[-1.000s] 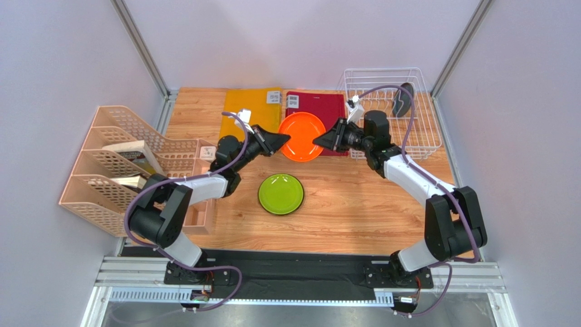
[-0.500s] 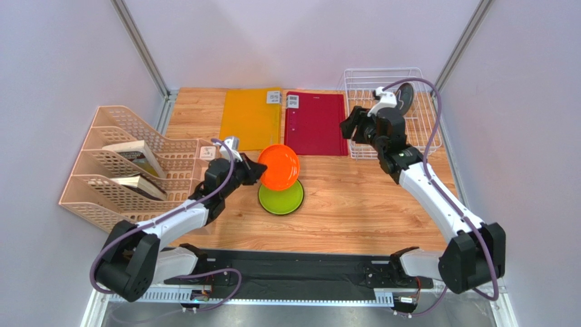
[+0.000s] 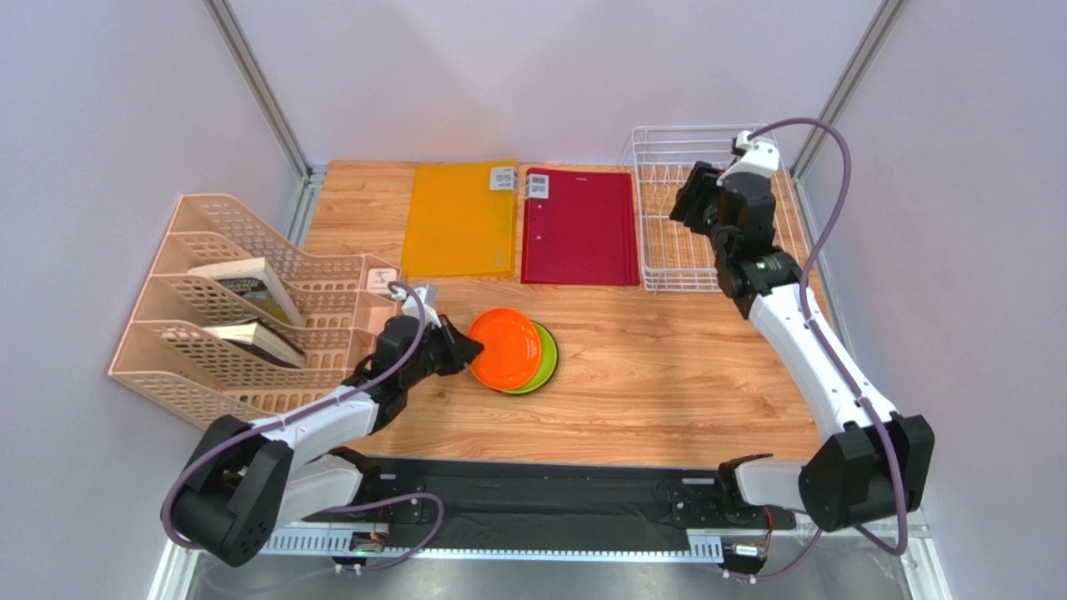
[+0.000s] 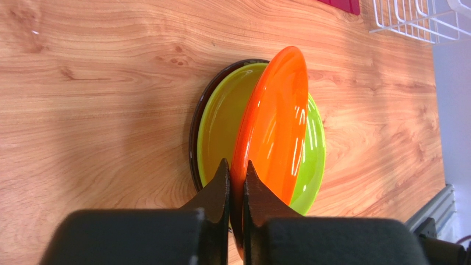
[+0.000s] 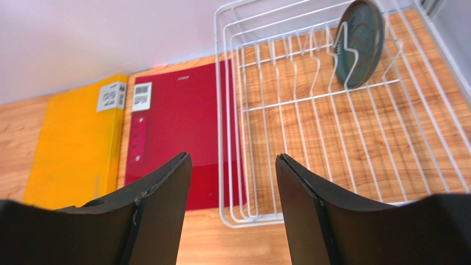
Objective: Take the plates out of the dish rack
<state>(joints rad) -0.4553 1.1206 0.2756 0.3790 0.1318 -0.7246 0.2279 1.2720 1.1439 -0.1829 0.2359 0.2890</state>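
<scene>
My left gripper is shut on the rim of the orange plate, held tilted just over the lime green plate. A dark plate's rim shows under the green one. My right gripper is open and empty, above the near left part of the white wire dish rack. The dark grey-teal plate stands upright in the rack's far slots; the right arm hides it in the top view.
A yellow folder and a red folder lie flat at the back, left of the rack. A beige file organiser with books stands at the left. Walls close in on the sides and the back.
My left gripper has carried the orange plate from the back down onto the green plate. My right gripper has let go of it and moved back right over the rack.
</scene>
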